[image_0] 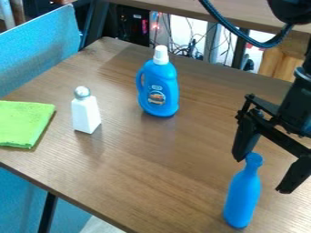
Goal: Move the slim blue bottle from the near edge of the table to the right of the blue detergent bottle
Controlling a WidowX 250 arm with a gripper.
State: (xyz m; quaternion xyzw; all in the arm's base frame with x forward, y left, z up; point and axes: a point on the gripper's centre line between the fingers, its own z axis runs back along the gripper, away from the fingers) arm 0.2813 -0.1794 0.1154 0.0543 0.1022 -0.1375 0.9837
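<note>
Camera view: wooden table (152,175) seen at a slant from above, things listed near to far.
Blue bottle (242,200): lower right, upright on the table, near its front edge. Plain matte blue all over, no label seen. Round body, shoulders sloping into a slim neck, flared rounded lip at the top.
Gripper (261,175): black, in from the right, hanging over the bottle's top. Two fingers spread wide, one each side of the neck as seen from here; nothing pinched. Left-hand finger in the picture looks very near the lip; contact, cannot tell.
Green cloth (24,123): folded flat at the table's left edge.
White shaker (86,113): upright, right of the cloth and apart from it. Tapered, flat-sided body, rounded silvery cap.
Detergent bottle (159,88): farther back, upright, glossy blue with white cap, side handle, picture label on front.
Blue panel (39,57): along the table's far left side.
Dark cable (240,35): thick, looping down at upper right.
Behind: second tabletop (182,8) across the top, thin tangled wires (188,49) below it.
</note>
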